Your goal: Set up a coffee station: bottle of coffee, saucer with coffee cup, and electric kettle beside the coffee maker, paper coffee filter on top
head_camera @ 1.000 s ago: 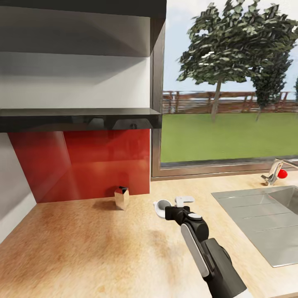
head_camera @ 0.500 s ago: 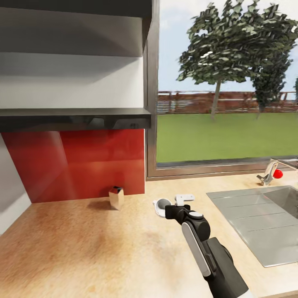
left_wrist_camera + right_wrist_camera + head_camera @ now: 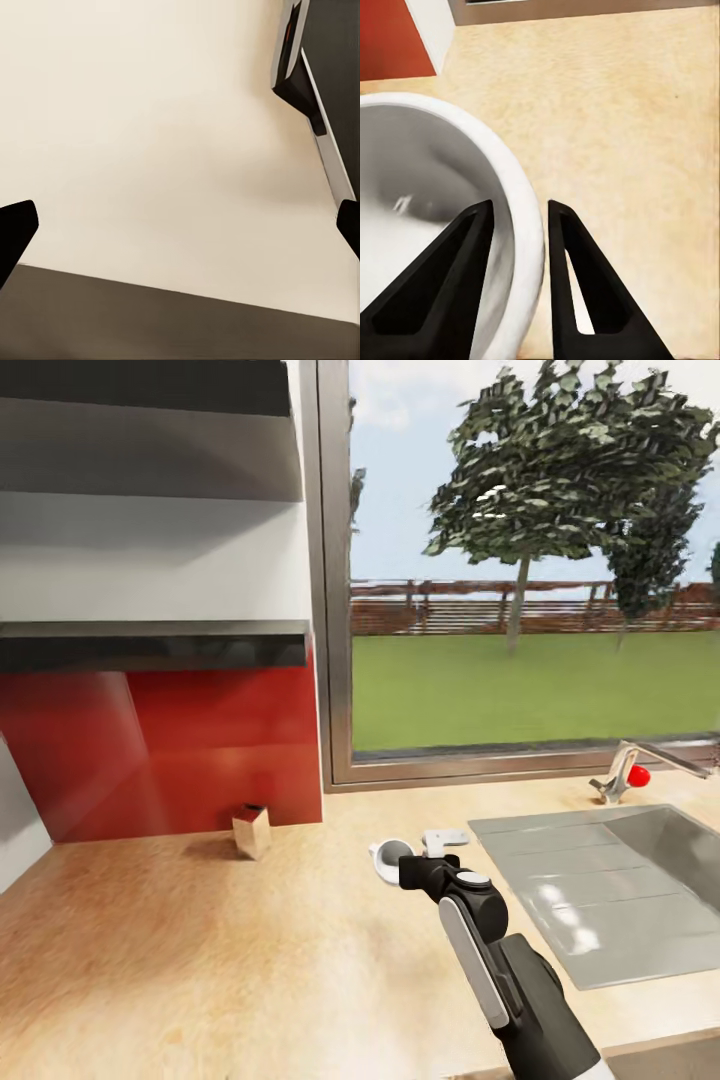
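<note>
Right now my right hand pinches the cup's rim above the surface, left of the sink; left hand spread open.

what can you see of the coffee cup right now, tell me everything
The coffee cup is a plain white, smooth, glossy-looking cup with a thick rounded rim and a greyish, empty-looking inside. The right gripper pinches its wall, one dark finger inside the rim and one outside. In the head view the cup hangs at the gripper's tip, tilted with its mouth showing, above the kitchen countertop, left of the sink. A small part of the handle is visible at the cup's left side.
</note>
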